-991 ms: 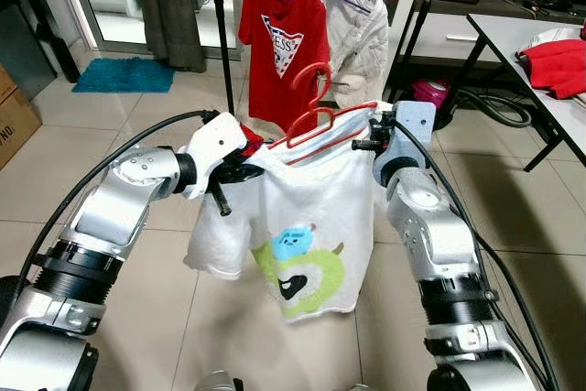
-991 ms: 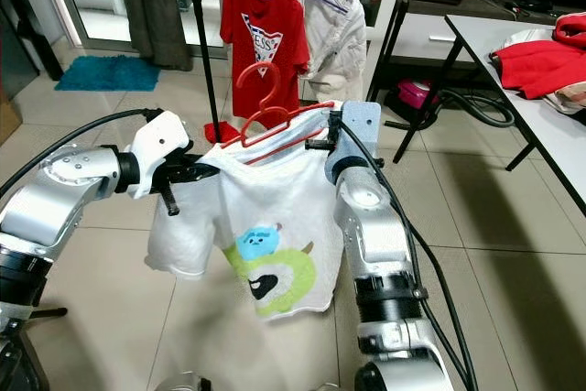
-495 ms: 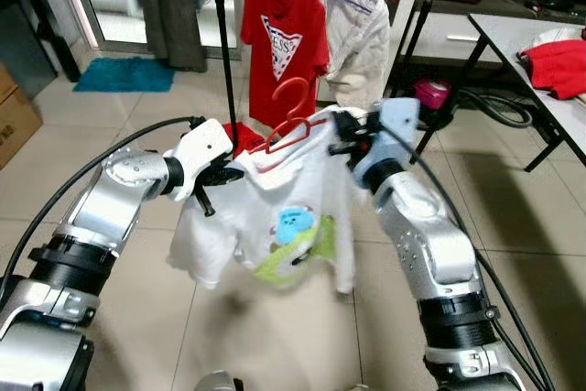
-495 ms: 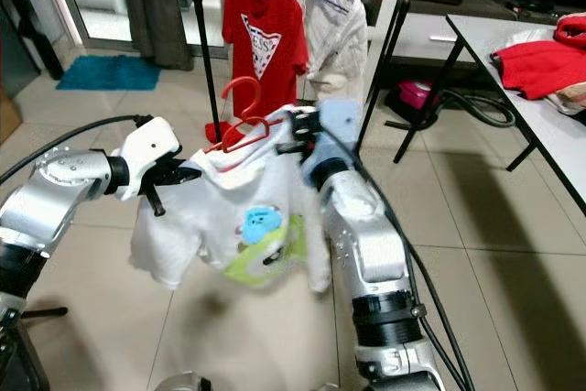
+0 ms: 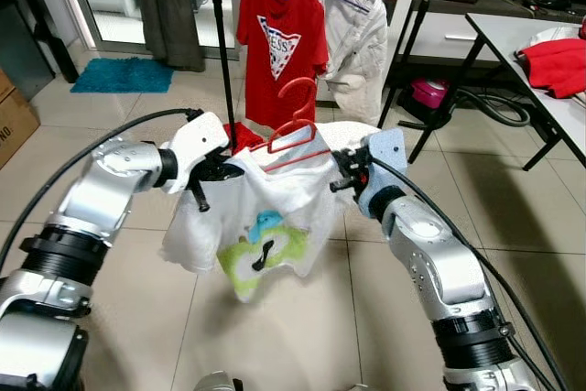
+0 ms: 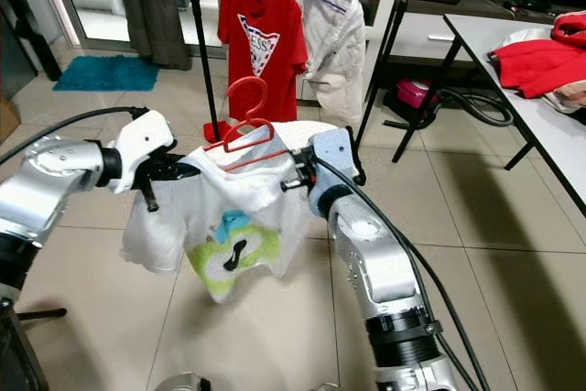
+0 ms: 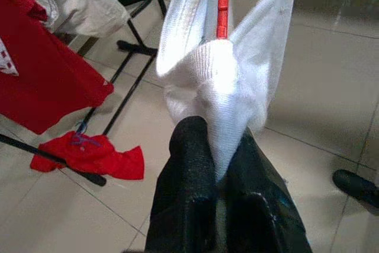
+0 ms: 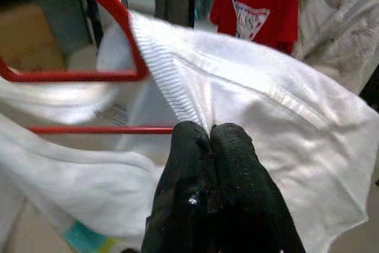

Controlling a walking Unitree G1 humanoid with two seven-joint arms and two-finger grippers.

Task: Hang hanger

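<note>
A white T-shirt (image 5: 261, 217) with a green and blue monster print hangs on a red hanger (image 5: 295, 130), held up between my two arms. My left gripper (image 7: 216, 146) is shut on the shirt's shoulder fabric at one end, where the red hanger bar (image 7: 223, 4) runs into the cloth. My right gripper (image 8: 210, 131) is shut on the white fabric at the other shoulder, beside the red hanger (image 8: 77, 75). The hanger's hook points up, below and in front of the clothes rack pole (image 5: 222, 43). A red T-shirt (image 5: 282, 38) and a white jacket (image 5: 357, 29) hang on that rack.
A grey table (image 5: 513, 43) with red clothes (image 5: 558, 66) stands at the right, with a black frame and a pink object (image 5: 428, 93) beside it. A red cloth (image 5: 240, 135) lies at the rack's base. A blue mat (image 5: 124, 75) and a cardboard box (image 5: 14, 112) are at the left.
My right arm has swung left toward the centre, so the shirt now hangs bunched between the grippers. The hanger and shirt have shifted left.
</note>
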